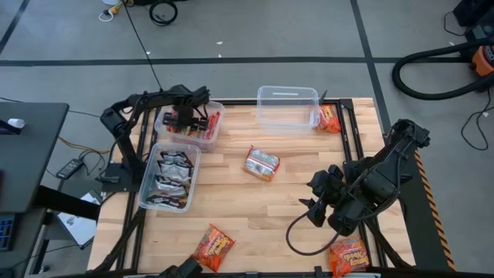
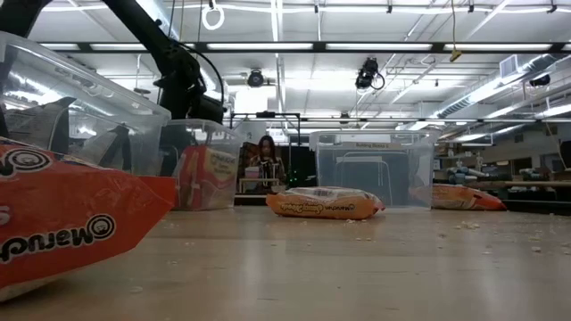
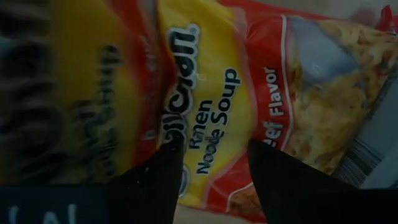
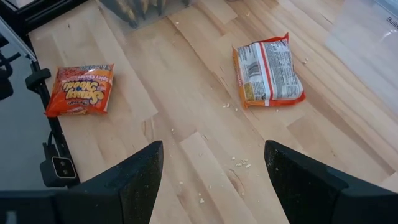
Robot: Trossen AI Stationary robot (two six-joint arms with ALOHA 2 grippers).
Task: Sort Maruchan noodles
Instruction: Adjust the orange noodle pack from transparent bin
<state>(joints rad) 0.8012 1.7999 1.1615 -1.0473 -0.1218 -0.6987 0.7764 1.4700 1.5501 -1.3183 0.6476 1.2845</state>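
Observation:
My left gripper point(image 1: 185, 120) reaches down into the far-left clear bin point(image 1: 212, 135), which holds yellow-and-red noodle packets. In its wrist view the open fingers point(image 3: 211, 180) stand apart over one such packet point(image 3: 211, 93) lying face up. My right gripper point(image 1: 315, 205) hangs open over bare table near the right side point(image 4: 211, 180). A silver-and-orange packet point(image 1: 261, 163) point(image 4: 268, 71) lies flat mid-table. Orange packets lie at the near edge point(image 1: 212, 247) point(image 4: 79, 90) point(image 1: 347, 255) and beside the far bin point(image 1: 329, 118). Silver-black packets fill the near-left bin point(image 1: 170, 176). My left gripper comes from above, pointing down at the printed face of the yellow-and-red packet point(image 3: 217, 124) in the far-left bin. Its two fingertips point(image 3: 155, 174) stand apart over that face. Whether they touch it, I cannot tell.
An empty clear bin point(image 1: 287, 108) point(image 2: 370, 169) stands at the far edge, middle. Crumbs dot the wooden top. The table's black frame runs along the right edge point(image 1: 432, 216). In the low view an orange packet point(image 2: 53, 223) fills the near left.

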